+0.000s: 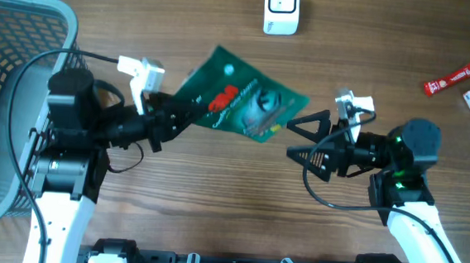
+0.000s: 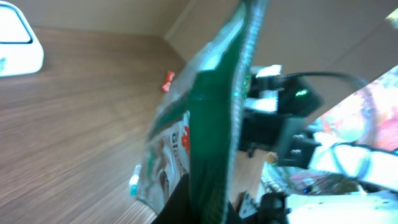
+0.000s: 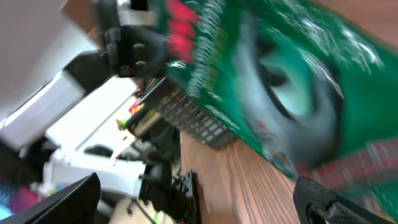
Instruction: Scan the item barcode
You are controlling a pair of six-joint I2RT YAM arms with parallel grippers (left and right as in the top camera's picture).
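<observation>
Presently looking at a wooden surface under everything, with a grey basket at its left edge

Next in size, seeing a green packet lifted above the middle of the surface, tilted, with the printed face toward the overhead camera

Held at its lower-left corner by the left end effector, pressed together on the foil

On the opposite side, finding the right end effector spread wide, just beside the right edge of the packet and, as far as can be told, not touching it

Farther up, noting a white scanner standing at the top edge of the surface, well apart from the packet

Smallest, a red bar lying at the far right, not involved

Judging the step as carrying and handing over: packet already in a one-arm hold, not yet shown to the scanner

Next, probably needing to pass the packet to the right end effector and then turn it until the barcode faces the window

Cannot tell where the barcode sits; none visible on the upper face, so maybe on the back

Needing also a firm pinch, since thin foil held by one corner may droop or swing
</observation>
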